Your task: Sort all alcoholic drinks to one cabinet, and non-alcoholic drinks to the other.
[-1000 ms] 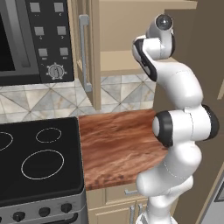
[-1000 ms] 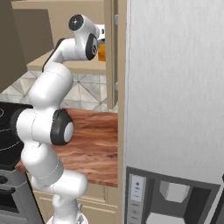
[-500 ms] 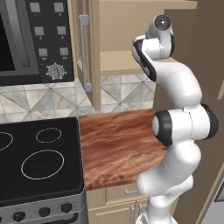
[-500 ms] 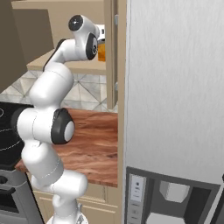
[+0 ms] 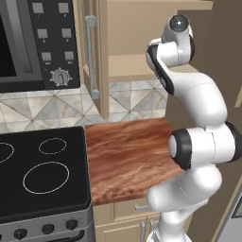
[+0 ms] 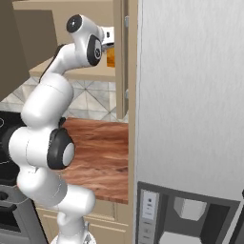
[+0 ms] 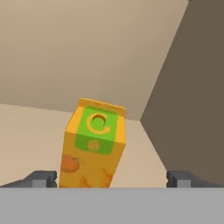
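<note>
1. Orange-yellow cardboard carton with a green patch on its sloped top stands on the pale shelf of the narrower tan wooden wall cabinet, close to the shelf's inner corner, where the tan back wall meets a darker brown side wall.
2. In the hand view the carton sits between the two small dark fingertips, one to its left and the other at the far right; neither touches it.
3. The two-finger gripper has its jaws spread wide apart and holds nothing; the carton stands free on the shelf.
4. In the right base view a sliver of the same orange carton shows just past the arm's white wrist, inside the open cabinet and above the pale shelf edge.
5. The white arm with dark joints rises from the base and bends up into the cabinet opening, its hand at shelf height.
6. The cabinet door with a grey bar handle stands open to the left of the opening in the left base view.
7. Below the cabinet lies a reddish-brown wooden counter, with a grey-and-cream diamond-tiled backsplash behind it.
8. A black stovetop with white ring marks adjoins the counter on its left, and a dark microwave panel with a round dial hangs above it.
9. A tall pale grey refrigerator with a dispenser panel stands to the right of the counter in the right base view.
</note>
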Robot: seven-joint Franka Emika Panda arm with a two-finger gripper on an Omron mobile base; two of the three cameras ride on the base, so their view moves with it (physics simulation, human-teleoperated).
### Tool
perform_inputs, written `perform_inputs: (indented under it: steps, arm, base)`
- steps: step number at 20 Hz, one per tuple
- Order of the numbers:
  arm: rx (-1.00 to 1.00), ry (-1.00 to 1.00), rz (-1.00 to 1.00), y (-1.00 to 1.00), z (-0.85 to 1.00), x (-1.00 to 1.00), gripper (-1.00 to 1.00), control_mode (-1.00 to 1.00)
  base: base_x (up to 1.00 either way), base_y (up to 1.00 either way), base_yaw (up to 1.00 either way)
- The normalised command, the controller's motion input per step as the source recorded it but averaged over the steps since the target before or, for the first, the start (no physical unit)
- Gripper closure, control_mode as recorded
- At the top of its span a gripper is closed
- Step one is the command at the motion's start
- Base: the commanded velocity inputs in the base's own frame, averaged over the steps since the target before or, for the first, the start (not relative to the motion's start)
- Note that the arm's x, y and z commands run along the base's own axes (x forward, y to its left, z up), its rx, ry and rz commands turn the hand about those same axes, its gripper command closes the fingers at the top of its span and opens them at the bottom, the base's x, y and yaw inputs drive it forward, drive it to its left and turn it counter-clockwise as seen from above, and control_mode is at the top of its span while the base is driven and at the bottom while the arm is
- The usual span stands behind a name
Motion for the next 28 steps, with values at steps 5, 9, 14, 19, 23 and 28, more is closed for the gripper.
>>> perform_inputs:
  steps: [5,9,14,19,23,28]
  arm:
    - [0.00,0.00,-0.05,0.00,-0.02,-0.62,-1.00,-1.00]
    - [0.00,-0.01,-0.02,0.00,-0.02,-0.66,-1.00,-1.00]
    - [0.00,0.00,0.00,0.00,0.00,-0.68,-1.00,-1.00]
    - [0.00,0.00,0.00,0.00,0.00,-0.75,-1.00,-1.00]
    - [0.00,0.00,0.00,0.00,0.00,-0.76,-1.00,-1.00]
    - [0.00,0.00,0.00,0.00,0.00,-0.76,-1.00,-1.00]
  base:
    - [0.00,0.00,0.00]
    - [0.00,0.00,0.00]
    - [0.00,0.00,0.00]
    - [0.00,0.00,0.00]
    - [0.00,0.00,0.00]
    - [0.00,0.00,0.00]
